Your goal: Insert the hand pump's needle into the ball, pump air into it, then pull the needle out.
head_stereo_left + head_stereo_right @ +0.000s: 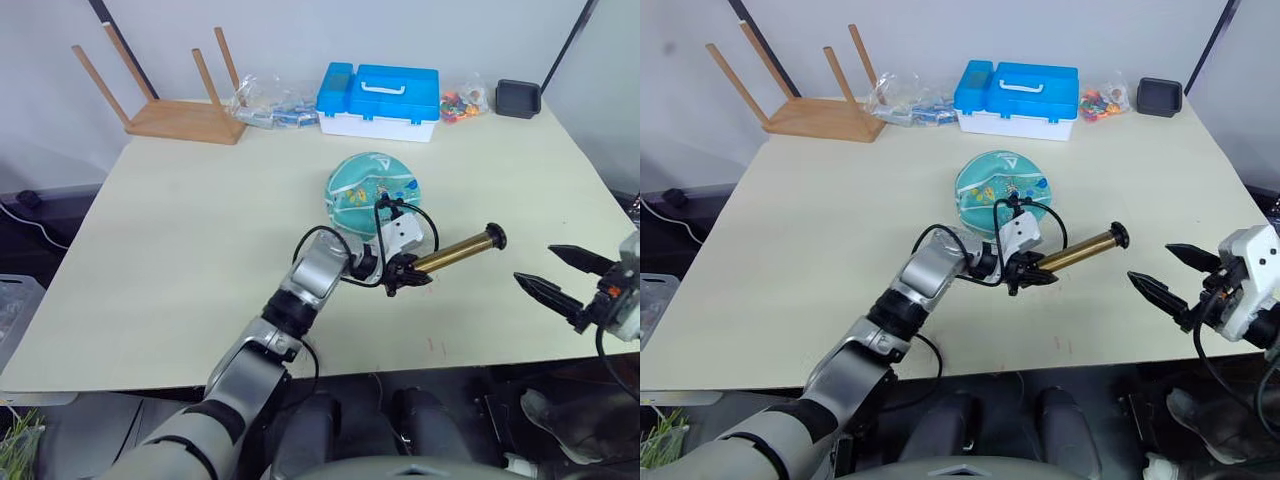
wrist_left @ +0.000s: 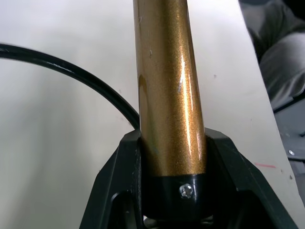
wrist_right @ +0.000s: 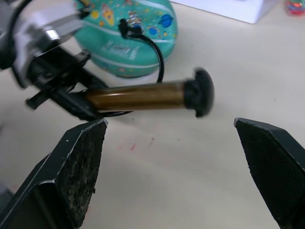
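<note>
Gripping the hand pump (image 1: 455,250) near its lower black end cap, the left gripper (image 1: 408,274) has its jaws pinched tight on either side of the bronze-gold cylinder. The pump lies nearly level above the pale surface (image 1: 180,230), its far end with the black handle (image 1: 494,236) pointing toward the right gripper (image 1: 562,274). That gripper hangs a little beyond the handle, apart from it, with its jaws spread wide and nothing between them. A thin black hose (image 3: 155,50) curves up from beside the left jaws to the ball (image 1: 373,188), where its black fitting sits against the ball's top; the needle itself is too small to make out. The teal ball rests on the surface just behind the left jaws. Farther back, near the surface's far edge, stand a blue and white case (image 1: 380,100), clear bags of small items (image 1: 268,102), a black tray (image 1: 518,97) and an upturned wooden stool (image 1: 175,95).
</note>
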